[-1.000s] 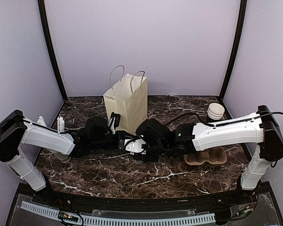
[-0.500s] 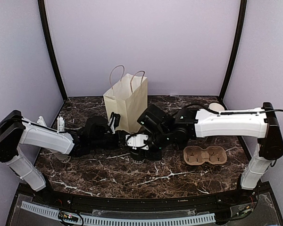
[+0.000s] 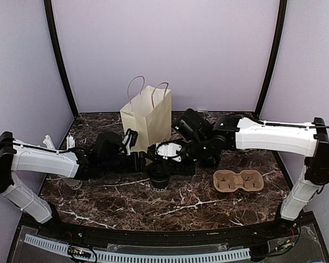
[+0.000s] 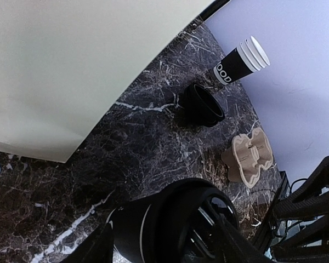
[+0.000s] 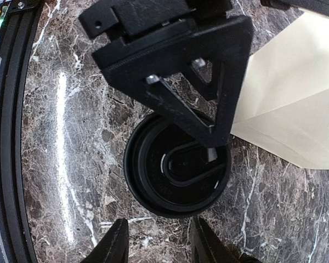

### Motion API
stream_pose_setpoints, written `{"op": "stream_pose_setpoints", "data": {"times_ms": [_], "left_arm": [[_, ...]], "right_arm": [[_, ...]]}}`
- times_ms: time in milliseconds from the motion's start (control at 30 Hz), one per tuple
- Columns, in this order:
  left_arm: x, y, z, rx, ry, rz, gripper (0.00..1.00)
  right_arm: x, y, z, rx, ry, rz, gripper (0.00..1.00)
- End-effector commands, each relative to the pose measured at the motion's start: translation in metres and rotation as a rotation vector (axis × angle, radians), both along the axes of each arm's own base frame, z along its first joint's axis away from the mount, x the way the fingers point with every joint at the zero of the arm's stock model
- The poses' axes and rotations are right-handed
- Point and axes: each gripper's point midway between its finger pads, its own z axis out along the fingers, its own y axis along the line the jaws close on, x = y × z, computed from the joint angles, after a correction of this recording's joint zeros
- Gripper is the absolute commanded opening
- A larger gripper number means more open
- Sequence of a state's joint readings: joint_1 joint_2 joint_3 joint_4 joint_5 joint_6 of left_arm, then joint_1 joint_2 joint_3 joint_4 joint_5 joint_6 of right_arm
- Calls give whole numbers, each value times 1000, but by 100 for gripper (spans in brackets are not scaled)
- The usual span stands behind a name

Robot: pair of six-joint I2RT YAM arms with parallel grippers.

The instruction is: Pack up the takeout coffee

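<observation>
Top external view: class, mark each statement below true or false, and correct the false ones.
1. The pulp tray holds two cups. False: both holes are empty.
2. The paper bag stands upright. True.
3. The left gripper holds the lidded cup. True.
4. The right gripper grips the tray. False: it is open above the lidded cup, apart from the tray.

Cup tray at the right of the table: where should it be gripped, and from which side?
Probably across the narrow waist between its two holes, from straight above. The tray lies flat, holes up and empty, so its low sides offer little to pinch, while the waist suits open jaws. The right gripper is open and nearer; the left gripper holds the lidded cup.
</observation>
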State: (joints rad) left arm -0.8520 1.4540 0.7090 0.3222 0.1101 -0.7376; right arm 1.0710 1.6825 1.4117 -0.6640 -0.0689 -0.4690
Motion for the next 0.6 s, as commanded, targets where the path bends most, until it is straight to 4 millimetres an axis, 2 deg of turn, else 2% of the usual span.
{"op": "stream_pose_setpoints", "data": {"times_ms": [0,100,267,367,467,567], "left_arm": [[2,2,30,8,-71,-4,66],[0,6,39,0,-84,-2,67],[-12,10,39,18,-80,-4,67],[-23,8,32,79,-53,-13,70],[-32,6,23,135,-26,10,74],[-39,15,-1,160,101,81,76]], "right_arm": [[10,-9,16,61,40,-40,40],[25,-14,16,103,102,-88,41],[46,-16,16,172,232,-118,41],[40,-10,12,207,334,-52,50],[34,-1,5,206,406,-8,54],[38,9,-5,198,460,-12,56]]}}
